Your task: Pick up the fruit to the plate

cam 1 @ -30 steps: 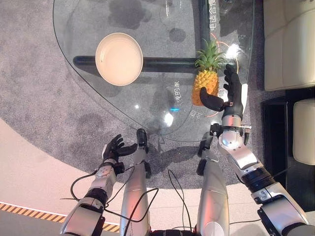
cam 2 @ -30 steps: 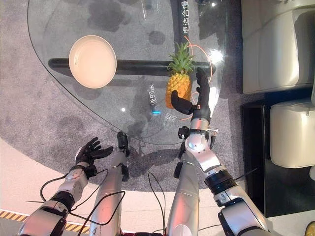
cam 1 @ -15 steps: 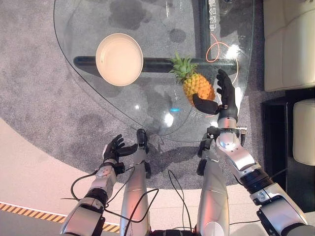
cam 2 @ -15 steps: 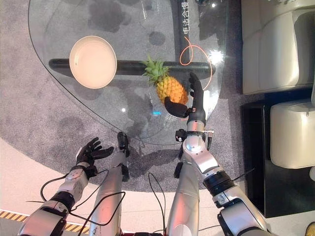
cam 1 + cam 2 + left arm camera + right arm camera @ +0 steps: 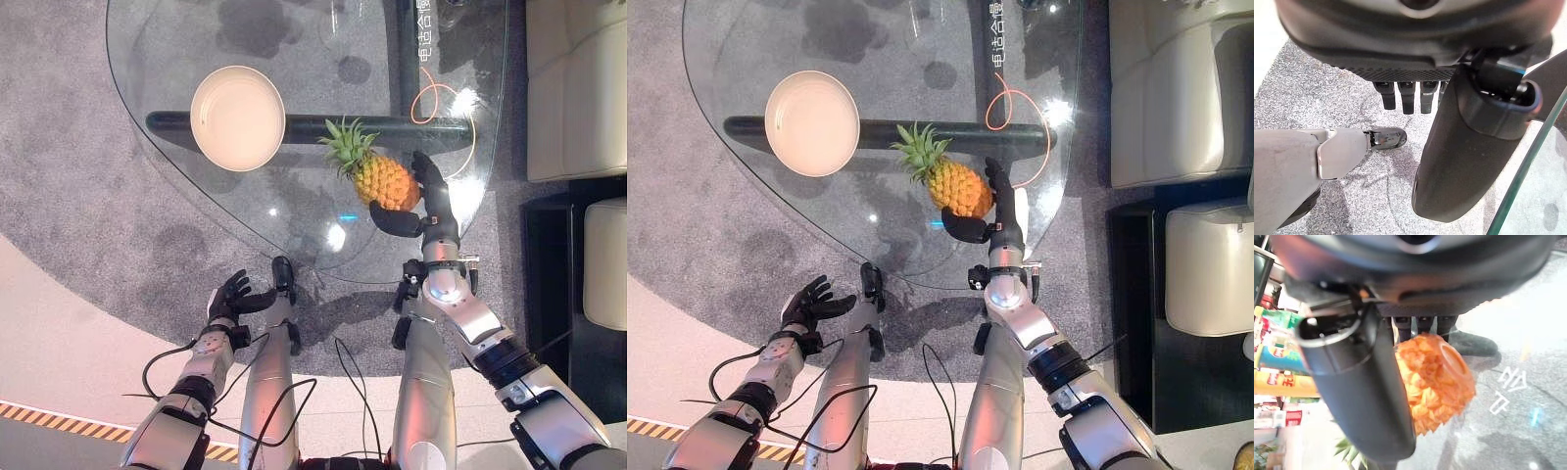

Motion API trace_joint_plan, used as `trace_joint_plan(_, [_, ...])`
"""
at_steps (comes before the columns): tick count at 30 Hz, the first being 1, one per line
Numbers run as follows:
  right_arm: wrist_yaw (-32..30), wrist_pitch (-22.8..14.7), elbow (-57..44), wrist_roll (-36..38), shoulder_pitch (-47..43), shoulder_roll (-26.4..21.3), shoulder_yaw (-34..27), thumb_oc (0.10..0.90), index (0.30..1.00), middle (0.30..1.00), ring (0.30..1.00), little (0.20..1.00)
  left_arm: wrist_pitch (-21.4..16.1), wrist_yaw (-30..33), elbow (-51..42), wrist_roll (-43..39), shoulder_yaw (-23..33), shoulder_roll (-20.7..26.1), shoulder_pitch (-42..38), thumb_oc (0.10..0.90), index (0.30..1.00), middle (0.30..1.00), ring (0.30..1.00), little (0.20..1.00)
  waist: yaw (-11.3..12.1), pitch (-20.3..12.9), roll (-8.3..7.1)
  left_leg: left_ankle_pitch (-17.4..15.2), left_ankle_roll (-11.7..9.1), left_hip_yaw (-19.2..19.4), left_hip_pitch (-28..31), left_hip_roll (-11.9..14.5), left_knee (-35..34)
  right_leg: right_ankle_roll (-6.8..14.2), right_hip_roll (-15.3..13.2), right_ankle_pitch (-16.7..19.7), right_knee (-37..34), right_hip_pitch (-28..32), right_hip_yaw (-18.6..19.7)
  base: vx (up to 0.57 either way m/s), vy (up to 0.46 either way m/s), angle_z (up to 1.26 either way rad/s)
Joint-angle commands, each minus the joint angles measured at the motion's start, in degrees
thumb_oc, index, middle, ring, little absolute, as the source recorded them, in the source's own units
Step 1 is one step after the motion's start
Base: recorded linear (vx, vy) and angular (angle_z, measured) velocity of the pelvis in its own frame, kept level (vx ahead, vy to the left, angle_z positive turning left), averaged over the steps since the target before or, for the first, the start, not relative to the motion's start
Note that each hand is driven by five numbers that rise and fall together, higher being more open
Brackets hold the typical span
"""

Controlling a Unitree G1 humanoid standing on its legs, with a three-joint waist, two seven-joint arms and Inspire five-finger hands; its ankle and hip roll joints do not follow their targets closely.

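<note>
My right hand (image 5: 429, 209) is open around the pineapple (image 5: 382, 181), thumb under its base and fingers along its far side. The fruit is tilted on the glass table (image 5: 313, 49), with its green crown (image 5: 343, 147) pointing toward the plate. In the right wrist view the orange body (image 5: 1432, 382) sits between my thumb (image 5: 1356, 391) and fingers. The cream plate (image 5: 237, 117) rests on the glass at the left, about a hand's length from the crown and with nothing on it. My left hand (image 5: 227, 296) hangs open below the table's near edge, over the carpet.
A black bar (image 5: 196, 124) runs under the glass beneath the plate. An orange cord loop (image 5: 443, 93) lies at the table's right side. A beige sofa (image 5: 573, 88) stands to the right. Grey carpet (image 5: 78, 176) surrounds the table.
My right hand has pushed the pineapple left and toward me, tipping it so the crown leans toward the plate. The left hand has stayed put.
</note>
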Motion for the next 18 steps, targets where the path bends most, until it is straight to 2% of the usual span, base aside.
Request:
trace_joint_plan(1, [-0.1,-0.5,-4.7,-5.3,0.1,-2.6,-1.0,0.800,0.900,0.900,0.900,0.900,-0.6,0.6,-0.7,1.0,0.6,2.1,4.2,0.800,0.900,0.900,0.900,0.900,0.3,-1.0,0.47,-4.0,-2.0,-3.0,-1.8,3.0,6.9,1.5,-2.2,3.7,-1.9,-1.3,-0.1,0.00,0.000,0.00])
trace_joint_plan(7, [1.3,4.8,-4.8,-13.2,-2.7,-5.2,0.2,0.800,0.900,0.900,0.900,0.900,-0.1,0.5,-0.7,1.5,0.7,2.5,3.8,0.800,0.900,0.900,0.900,0.900,0.6,-1.0,0.29,-4.1,-2.0,-3.1,-1.6,3.1,6.8,1.7,-2.2,3.7,-1.9,-0.9,-0.4,0.00,0.000,0.00])
trace_joint_plan(18, [3.3,11.2,-4.4,-20.1,-7.3,-9.0,2.3,0.800,0.900,0.900,0.900,0.900,0.5,-0.7,-0.5,2.0,1.1,3.7,3.6,0.800,0.900,0.900,0.900,0.900,1.4,-1.0,0.23,-4.2,-2.0,-3.5,-1.5,3.3,7.2,1.9,-2.5,3.5,-1.4,-0.7,-0.8,0.00,-0.001,0.00])
